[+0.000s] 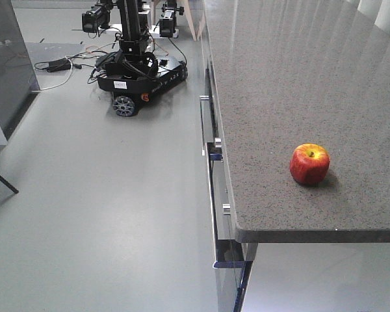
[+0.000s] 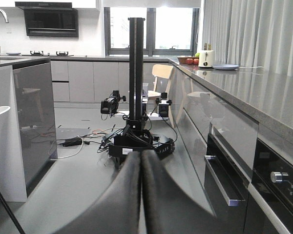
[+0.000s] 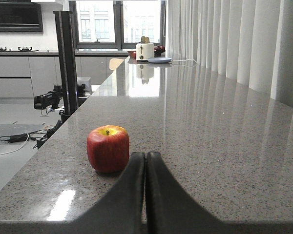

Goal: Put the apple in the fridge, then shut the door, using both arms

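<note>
Firmness is expected of the apple (image 1: 309, 164): a stiff, smooth-skinned fruit, judged to be of modest weight and easily carried by one arm. It is seen standing upright, stem upward, on the grey speckled countertop (image 1: 292, 71), near the front edge and well apart from anything else on that surface. In the right wrist view it is found just ahead of the right gripper (image 3: 146, 157) and a little to its left; contact between them is not apparent. The jaws of that gripper are pressed together with nothing pinched between them. The left gripper (image 2: 140, 156) is likewise laid flat against itself, with nothing held, and is pointed out over the floor beside the cabinet fronts.

The glossy skin is judged to be slippery, and the rounded body may be squeezed out of a shallow pinch, or rolled across the polished stone if nudged. Hold is best taken across the widest part of the sides, at mid-height, with the jaws spread wide beforehand and brought in low. Moderate pressure is advised, since the flesh can be bruised though not easily crushed. The stem and dimpled top are better left alone. A tall grey panel (image 2: 34, 126) is seen at the left of the left wrist view; whether it is the fridge door cannot be told.
</note>
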